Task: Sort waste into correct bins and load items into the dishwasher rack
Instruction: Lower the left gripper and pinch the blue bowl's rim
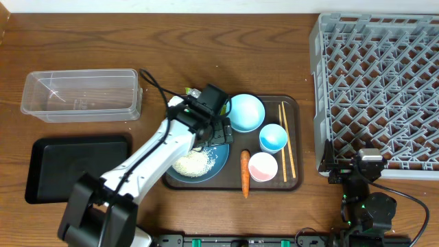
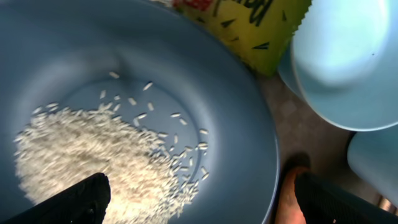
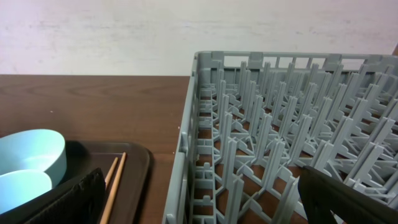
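A large dark-blue bowl (image 1: 199, 165) with loose white rice (image 2: 93, 155) sits on the brown tray (image 1: 293, 180). My left gripper (image 1: 216, 130) hangs open right over it; one finger (image 2: 74, 202) is above the rice and the other finger (image 2: 342, 199) is outside the rim, above the orange carrot (image 1: 245, 173). A yellow-green snack packet (image 2: 255, 25) lies behind the bowl. The light-blue bowl (image 1: 245, 112), a blue-inside cup (image 1: 273, 137), a pink-inside cup (image 1: 263, 167) and chopsticks (image 1: 287, 140) share the tray. My right gripper (image 1: 350, 163) is open at the near-left corner of the grey rack (image 1: 381, 89), holding nothing.
A clear plastic tub (image 1: 81, 95) stands at the back left, with a flat black tray (image 1: 75, 168) in front of it. The rack's wall (image 3: 186, 155) rises just right of the brown tray's edge (image 3: 140, 168) and the chopsticks (image 3: 112, 180).
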You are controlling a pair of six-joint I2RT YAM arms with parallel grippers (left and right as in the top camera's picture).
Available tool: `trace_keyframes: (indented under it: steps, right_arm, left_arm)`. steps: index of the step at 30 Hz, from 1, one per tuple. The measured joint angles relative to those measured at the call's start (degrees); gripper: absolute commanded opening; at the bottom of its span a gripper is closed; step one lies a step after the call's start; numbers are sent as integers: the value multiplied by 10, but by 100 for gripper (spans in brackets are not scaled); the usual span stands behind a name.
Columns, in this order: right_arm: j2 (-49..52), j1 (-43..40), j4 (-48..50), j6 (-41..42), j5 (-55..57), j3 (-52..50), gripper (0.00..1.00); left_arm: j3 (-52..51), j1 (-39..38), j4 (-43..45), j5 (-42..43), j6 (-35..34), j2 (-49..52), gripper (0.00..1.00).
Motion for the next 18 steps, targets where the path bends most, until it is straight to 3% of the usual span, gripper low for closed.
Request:
trace_keyframes:
  steps: [6,18]
  right_arm:
    - [0,0,0,0,0,0,99]
    - [0,0,0,0,0,0,99]
  left_arm:
    - [0,-33,7,-41,-1,32,99]
    - [1,-56,28,-75,-16,82,91]
